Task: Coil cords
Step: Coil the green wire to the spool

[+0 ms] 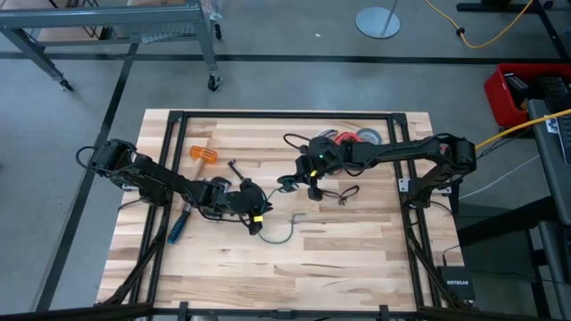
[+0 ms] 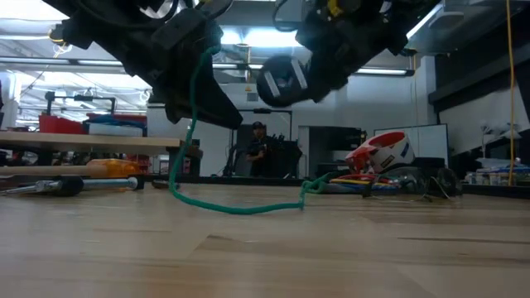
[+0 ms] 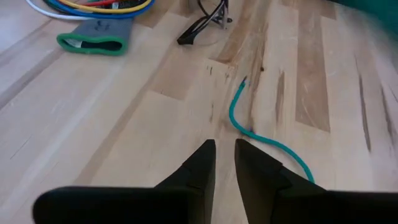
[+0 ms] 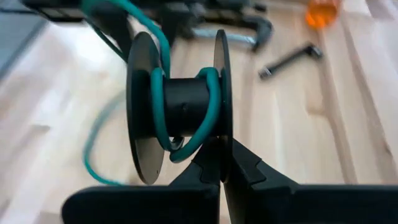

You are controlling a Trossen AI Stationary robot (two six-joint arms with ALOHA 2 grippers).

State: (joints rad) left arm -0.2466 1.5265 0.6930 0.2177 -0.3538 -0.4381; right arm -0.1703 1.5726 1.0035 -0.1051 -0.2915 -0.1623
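The teal-green cord [image 2: 192,124] runs from a black spool [image 4: 180,106], where it is wound round the hub, to my left gripper [image 2: 195,79], then hangs to the table, and its free end [image 1: 287,230] lies loose on the wood. My left gripper [image 1: 255,212] hovers mid-table with its fingers nearly together. My right gripper [image 1: 302,178] is shut on the spool [image 1: 287,185], lifted above the table just right of the left gripper. The thin black cord [image 1: 344,193] lies on the table right of the spool. My left gripper has the teal cord running up into it [image 2: 201,58], and the cord hangs slack below it to the table. The gripper body hides the place of contact; its own wrist view shows no cord between the fingertips [image 3: 205,162]. My right gripper pinches the rim of one spool flange [image 4: 221,134] between its two fingers. The spool is lifted clear of the table, its axle about level, with the teal cord looped round the hub [image 4: 208,93].
An orange-handled tool [image 1: 203,154], a blue-handled screwdriver [image 1: 178,228] and a black clamp [image 1: 236,168] lie near the left arm. Red and grey tape rolls [image 1: 354,136] sit at the far edge. A thick yellow cable [image 1: 517,129] runs off the table's right.
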